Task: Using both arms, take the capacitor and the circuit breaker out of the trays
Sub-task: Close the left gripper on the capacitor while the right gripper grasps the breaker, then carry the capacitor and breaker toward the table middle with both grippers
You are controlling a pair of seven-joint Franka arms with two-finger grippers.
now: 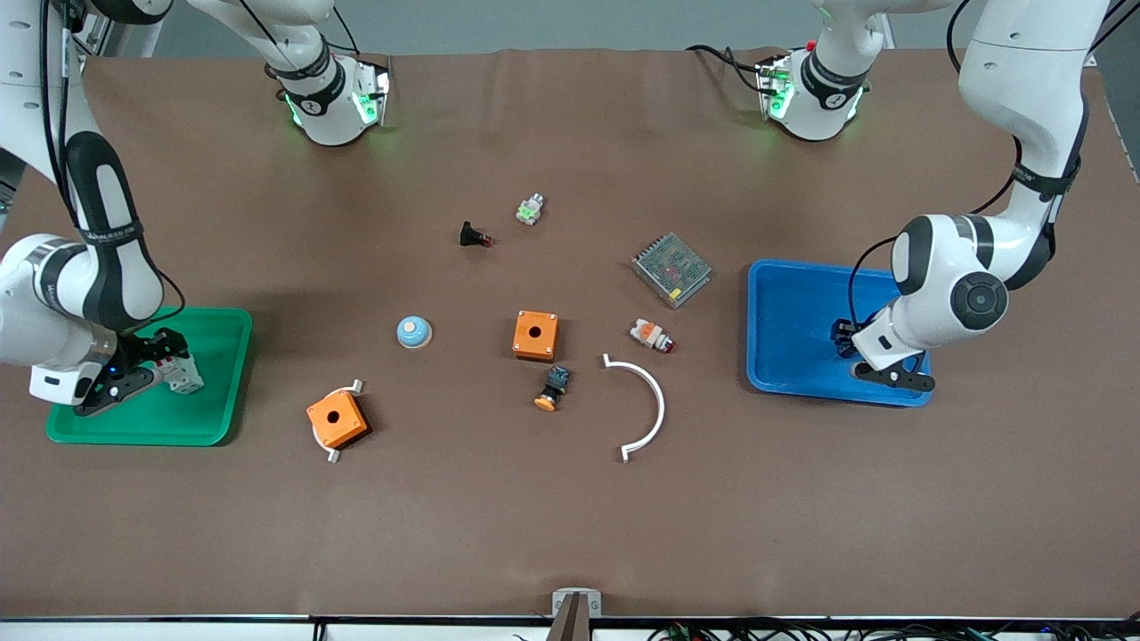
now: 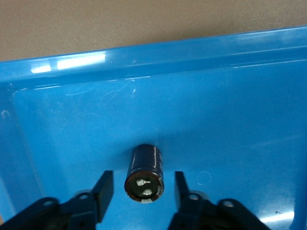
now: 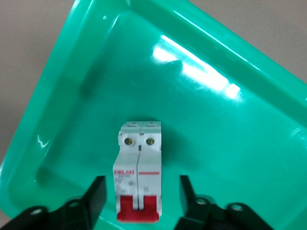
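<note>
The capacitor (image 2: 145, 172), a small black cylinder with silvery terminals on its end, stands upright on the floor of the blue tray (image 2: 230, 120). My left gripper (image 2: 143, 183) is open, with a finger on each side of the capacitor and a gap to it on both sides. In the front view the left gripper (image 1: 844, 338) is low inside the blue tray (image 1: 788, 307). The white breaker (image 3: 139, 167) with its red switch end lies flat in the green tray (image 3: 225, 143). My right gripper (image 3: 141, 189) is open around it without touching. The breaker (image 1: 183, 376) and the right gripper (image 1: 165, 361) also show in the green tray (image 1: 209, 392).
Between the trays lie two orange boxes (image 1: 535, 335) (image 1: 337, 419), a white curved strip (image 1: 655, 401), a blue dome button (image 1: 414, 332), a metal mesh box (image 1: 671, 269), a black button with red tip (image 1: 475, 237), a white-and-orange part (image 1: 652, 335) and an orange-capped button (image 1: 554, 388).
</note>
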